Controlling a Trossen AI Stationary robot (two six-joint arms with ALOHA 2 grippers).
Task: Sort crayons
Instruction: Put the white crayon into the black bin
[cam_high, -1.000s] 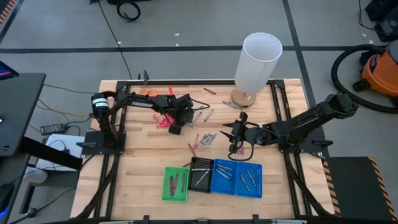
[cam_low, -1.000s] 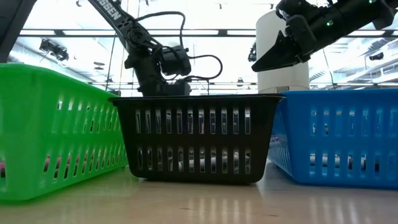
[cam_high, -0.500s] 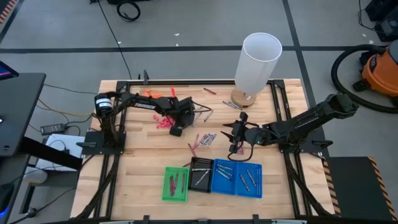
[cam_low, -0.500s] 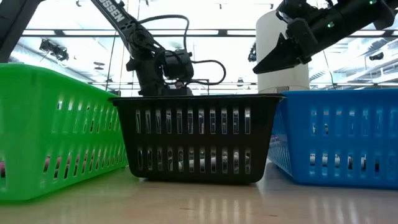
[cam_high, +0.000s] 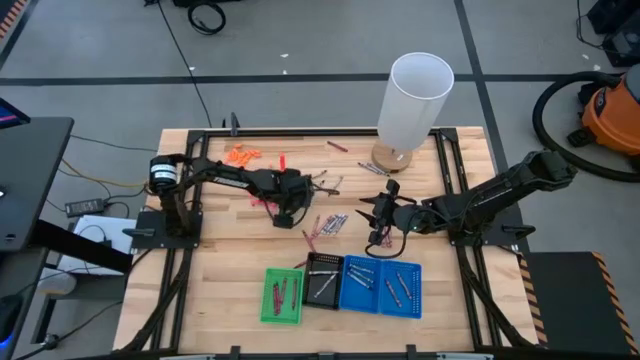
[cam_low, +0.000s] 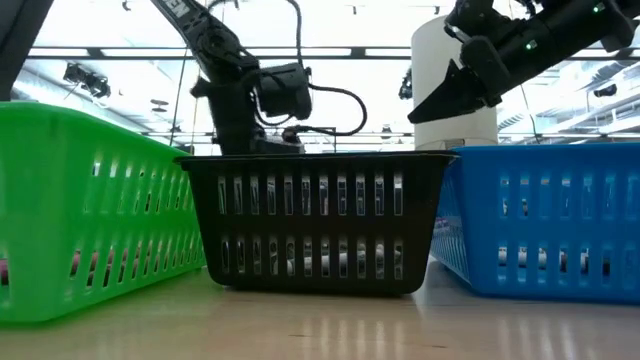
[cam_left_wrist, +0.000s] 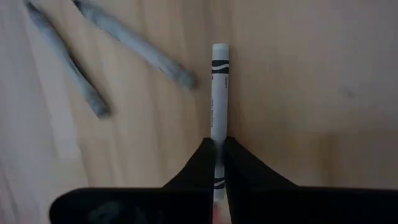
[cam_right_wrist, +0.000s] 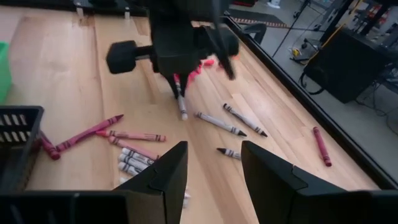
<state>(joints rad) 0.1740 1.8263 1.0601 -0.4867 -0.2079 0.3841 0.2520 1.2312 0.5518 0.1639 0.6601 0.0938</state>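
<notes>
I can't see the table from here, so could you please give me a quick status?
Left gripper shut on a silver crayon lying on the table. Right gripper open, hovering, empty. Two grey crayons nearby, clear.

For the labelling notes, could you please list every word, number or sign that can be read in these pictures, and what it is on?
"SSEN": white letters on the left arm in the low view, cut off by the picture's edge.
Print on the grey crayon held in the left gripper: too blurred to read.
Nothing else is legible.
</notes>
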